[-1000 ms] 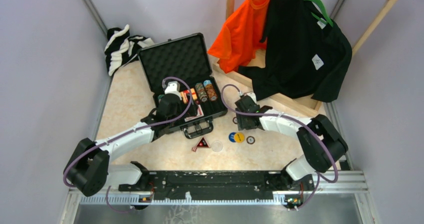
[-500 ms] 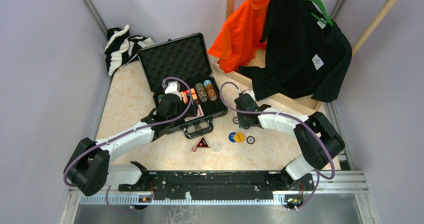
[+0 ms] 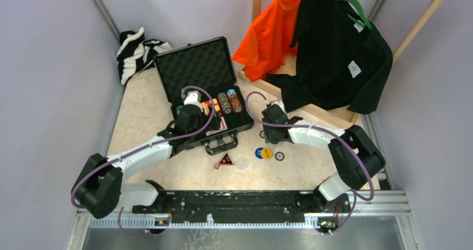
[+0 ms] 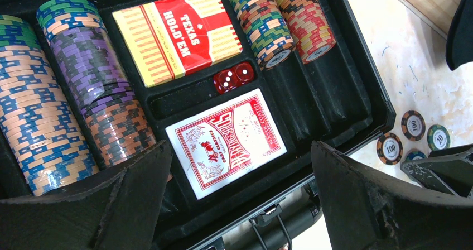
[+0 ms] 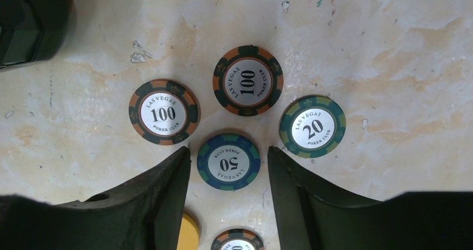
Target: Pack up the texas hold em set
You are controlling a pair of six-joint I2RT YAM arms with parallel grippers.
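Right wrist view: right end effector (image 5: 228, 152) spread, one finger each side of the blue 50 chip (image 5: 228, 162) lying flat on the table (image 5: 390, 49), narrow gaps showing. 100 chip (image 5: 247, 80) and 20 chip (image 5: 312, 126) just beyond, mid-frame. Left wrist view: left end effector (image 4: 240, 147) spread wide over the open briefcase (image 4: 357, 88). Red card deck (image 4: 226, 141) at centre, chip rows (image 4: 89, 54) upper left.

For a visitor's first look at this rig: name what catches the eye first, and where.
An open black briefcase sits centrally, its slots packed with poker chips beside a red card deck. Right of it loose chips lie on the table, the open right gripper straddling a blue 50 chip.
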